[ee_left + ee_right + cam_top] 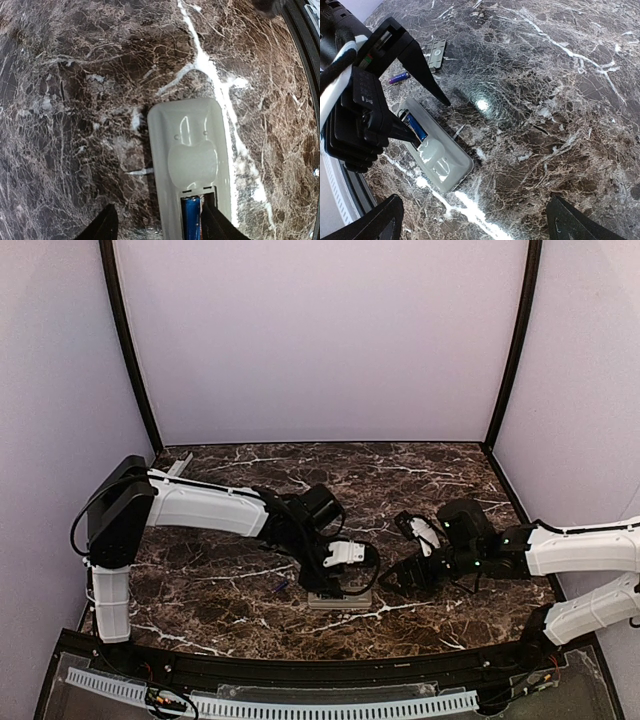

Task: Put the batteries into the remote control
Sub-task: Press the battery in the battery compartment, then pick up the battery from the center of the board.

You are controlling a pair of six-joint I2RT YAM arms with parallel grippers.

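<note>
The remote control (192,150) lies back up on the marble near the front edge, its battery bay uncovered; it also shows as remote (340,598) and remote (442,162). One blue battery (190,217) lies in the bay. My left gripper (159,227) is open above that end. One of its fingers (216,225) dips into the empty slot beside the battery, and the other stands off the remote's side. A second battery (399,77) lies loose on the table, left of the remote (281,586). My right gripper (472,225) is open just right of the remote, holding nothing.
A small grey battery cover (436,54) lies on the marble beyond the loose battery. A pale bar (178,465) rests at the back left corner. The table's black front rim (300,670) runs close below the remote. Both arms crowd the middle front.
</note>
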